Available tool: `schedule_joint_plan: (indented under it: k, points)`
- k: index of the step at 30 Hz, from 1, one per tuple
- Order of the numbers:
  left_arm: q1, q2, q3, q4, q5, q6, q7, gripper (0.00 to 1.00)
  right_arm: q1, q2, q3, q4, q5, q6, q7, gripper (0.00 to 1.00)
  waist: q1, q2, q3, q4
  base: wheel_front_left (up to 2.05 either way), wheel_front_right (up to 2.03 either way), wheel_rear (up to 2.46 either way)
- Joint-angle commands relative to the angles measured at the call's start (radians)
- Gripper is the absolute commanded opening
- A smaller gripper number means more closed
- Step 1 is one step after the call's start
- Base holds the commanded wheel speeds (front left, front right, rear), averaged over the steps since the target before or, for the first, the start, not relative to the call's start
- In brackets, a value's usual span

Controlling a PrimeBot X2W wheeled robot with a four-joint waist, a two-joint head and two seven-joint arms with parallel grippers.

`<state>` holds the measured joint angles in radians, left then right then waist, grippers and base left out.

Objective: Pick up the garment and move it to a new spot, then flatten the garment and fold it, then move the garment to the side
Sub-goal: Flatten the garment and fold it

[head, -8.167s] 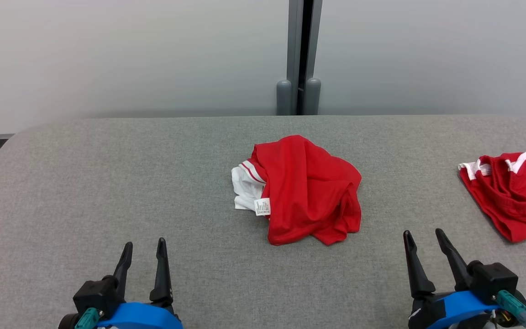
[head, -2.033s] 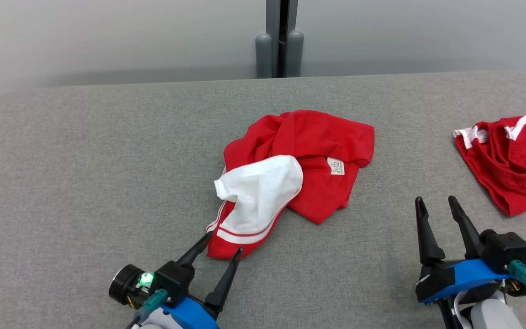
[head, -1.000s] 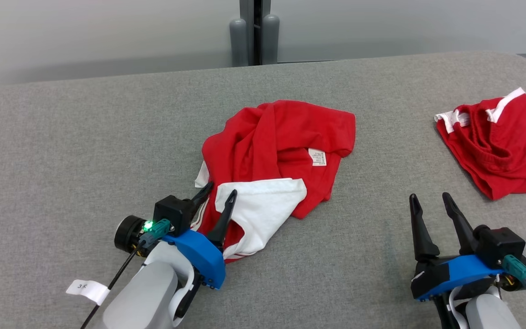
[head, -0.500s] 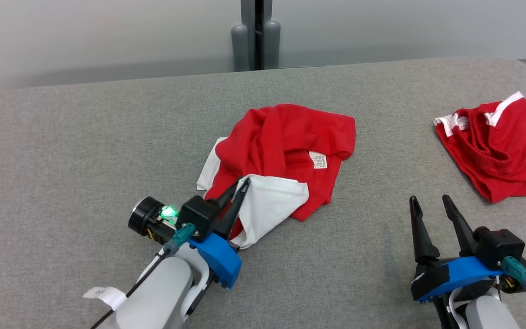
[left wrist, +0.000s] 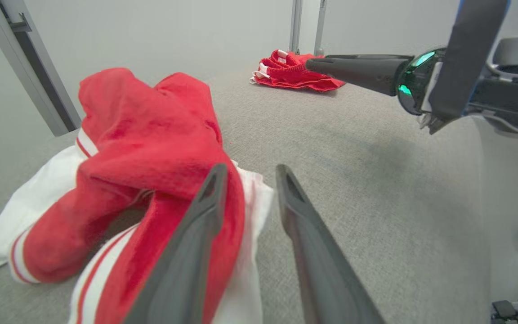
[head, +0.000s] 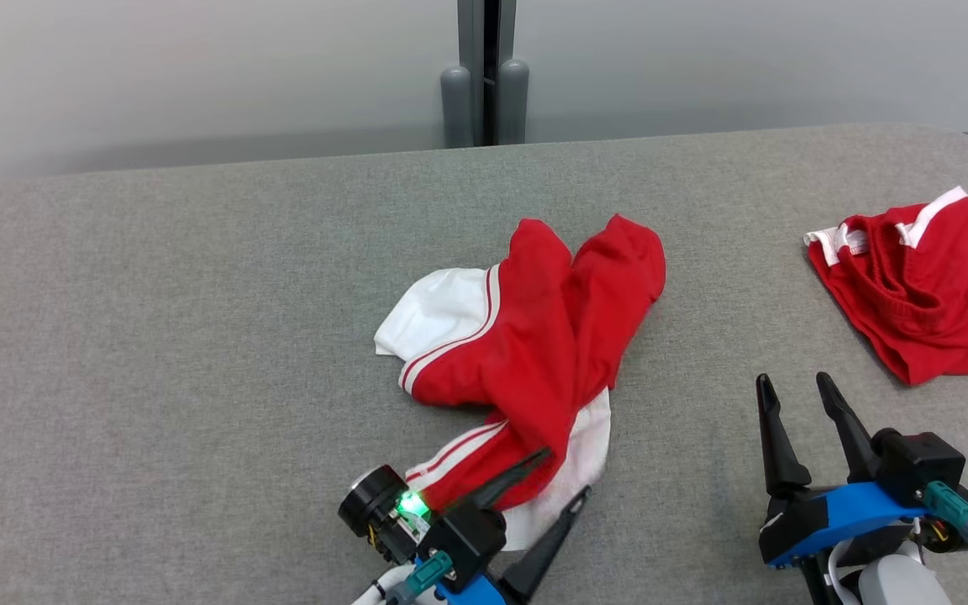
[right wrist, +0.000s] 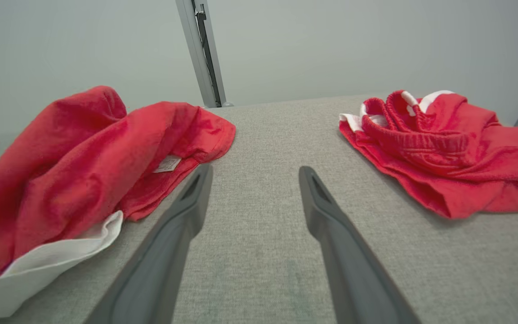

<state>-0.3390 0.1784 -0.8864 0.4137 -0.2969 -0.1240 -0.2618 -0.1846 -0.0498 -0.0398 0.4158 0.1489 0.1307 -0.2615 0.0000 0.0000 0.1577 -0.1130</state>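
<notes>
The garment (head: 534, 336), red with white panels, is lying crumpled on the grey table (head: 156, 353), near the middle and reaching towards the robot's edge. Its red part is bunching into two rounded lobes at the far end. A white panel with red stripes is showing on its left side, and a white edge is trailing at the near end.

The left gripper (head: 562, 477) is sitting at that near end. Its fingers (left wrist: 187, 252) are standing apart with a clear gap between them. In the left wrist view, one finger is lying against the red and white cloth and the other is lying over bare table. They are pinching nothing.

The right gripper (head: 793, 382) is sitting to the right of the garment, apart from it. Its fingers are spreading wide, with bare table showing between them.

A second garment (head: 912, 286), red with white trim, is lying at the table's far right, apart from both grippers.
</notes>
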Motion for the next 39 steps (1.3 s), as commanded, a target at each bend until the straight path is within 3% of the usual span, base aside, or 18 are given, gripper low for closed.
schedule_joint_plan:
  k: [1,8,16,29,30,32,33,39]
  points:
    - [0.010,-0.001,-0.008,-0.004,-0.008,-0.003,-0.004,1.00,0.005,-0.001,-0.002,0.002,-0.007,0.000,-0.005,1.00,0.0000,0.0000,-0.001,0.001,0.00,0.00,0.00]
    - [0.019,0.021,-0.014,-0.040,-0.086,-0.005,-0.003,1.00,0.010,-0.001,-0.014,0.005,-0.008,0.000,-0.005,1.00,0.0000,0.0000,-0.011,0.013,0.00,0.00,0.00]
    - [0.032,0.088,0.036,0.018,-0.132,0.035,0.058,1.00,0.006,-0.001,-0.011,0.002,-0.004,0.000,-0.005,1.00,0.0000,0.0000,-0.011,0.019,0.00,0.00,0.00]
    - [0.026,0.075,0.048,0.124,-0.222,0.020,0.144,1.00,-0.010,-0.001,-0.012,-0.001,-0.006,0.000,-0.005,1.00,0.0000,0.0000,0.016,0.005,0.00,0.00,0.00]
    - [0.020,0.073,0.047,0.120,-0.224,0.019,0.138,0.76,-0.012,-0.001,-0.013,-0.002,-0.006,0.000,-0.005,1.00,0.0000,0.0000,0.017,0.005,0.00,0.00,0.00]
    - [0.010,0.074,0.045,0.112,-0.221,0.018,0.124,0.05,-0.013,-0.001,-0.016,-0.004,-0.007,0.000,-0.005,1.00,0.0000,0.0000,0.020,0.005,0.00,0.00,0.00]
    - [0.005,0.075,0.048,0.107,-0.219,0.019,0.114,0.00,-0.013,-0.001,-0.017,-0.004,-0.008,0.000,-0.005,1.00,0.0000,0.0000,0.021,0.005,0.00,0.00,0.00]
    - [-0.034,0.095,0.095,0.083,-0.203,0.055,0.038,0.00,-0.015,-0.001,-0.020,-0.002,-0.006,0.000,-0.005,1.00,0.0000,0.0000,0.025,0.008,0.00,0.00,0.00]
